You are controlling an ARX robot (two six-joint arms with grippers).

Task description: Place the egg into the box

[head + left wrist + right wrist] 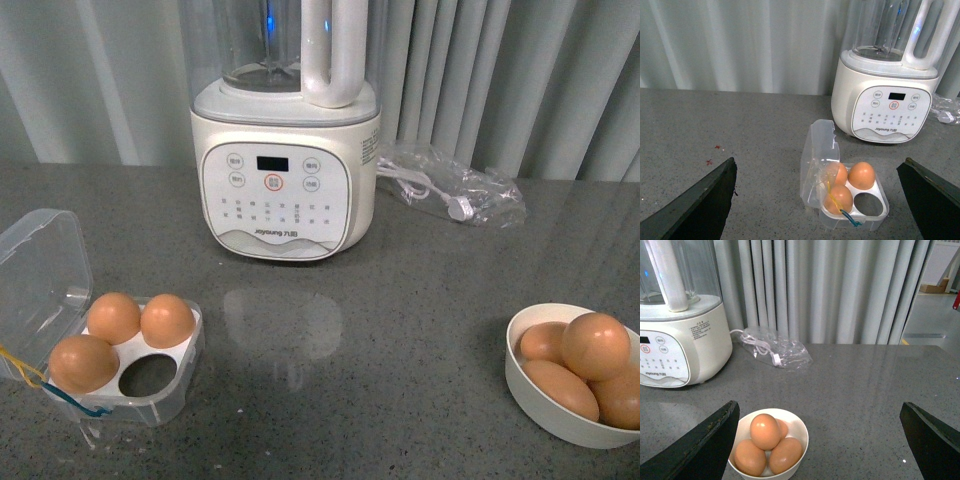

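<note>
Box [40,270] lies open left of the blender [285,190], three eggs [167,320] inside, one cup empty. The egg [595,345] sits atop others in the bowl [540,400], well apart. Left gripper [818,162] and right gripper [820,403] both gape, holding nothing.

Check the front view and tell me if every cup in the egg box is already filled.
No, the box holds three eggs, and its fourth cup is empty.
</note>
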